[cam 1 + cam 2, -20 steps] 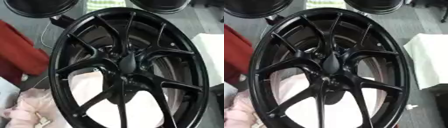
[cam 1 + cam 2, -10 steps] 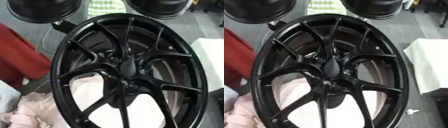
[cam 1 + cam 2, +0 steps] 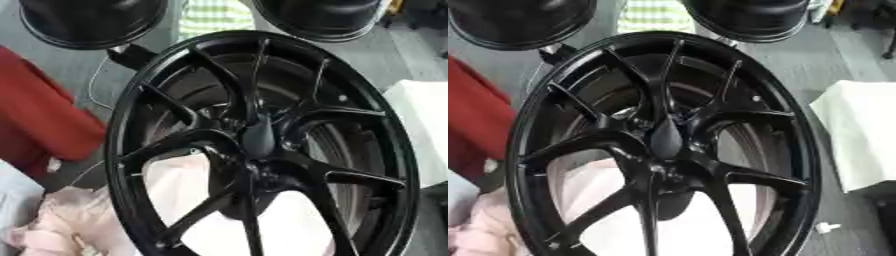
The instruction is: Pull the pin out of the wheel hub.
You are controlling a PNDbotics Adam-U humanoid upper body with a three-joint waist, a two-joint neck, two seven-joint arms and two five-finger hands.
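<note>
Wheel hub (image 3: 259,145), a glossy black alloy with thin forked spokes, fills the middle of the view, lying flat so its centre faces up. I can't pick out the pin, and neither hand shows. Soft pink cloth (image 3: 74,220) bunches at seven o'clock, probably padding.

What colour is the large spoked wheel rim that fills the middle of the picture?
The large spoked wheel rim is glossy black all over, spokes and hub alike; the right eye view shows it best.

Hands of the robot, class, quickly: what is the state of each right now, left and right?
Left hand: not in view in either eye view.
Right hand: not in view either; only the black wheel fills the picture.
</note>
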